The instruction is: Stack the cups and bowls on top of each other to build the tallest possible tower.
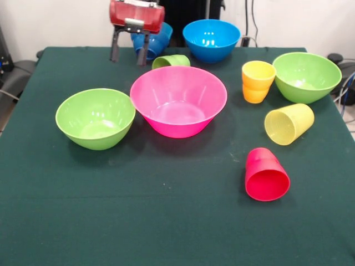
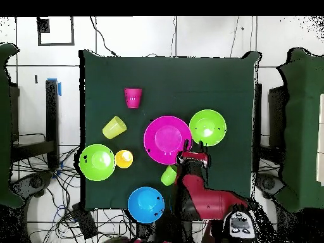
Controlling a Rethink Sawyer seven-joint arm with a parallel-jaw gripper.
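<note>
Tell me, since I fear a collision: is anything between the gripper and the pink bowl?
Nothing visible. The gripper hangs open just beyond the pink bowl's rim; the green cup lies beside that path, not in it.

The gripper (image 1: 128, 57) hangs over the table's (image 1: 166, 221) far half. Just behind its jaws sits a small cup; a tipped cup (image 1: 172, 61) lies beside it, the big bowl (image 1: 178, 100) before it.
</note>
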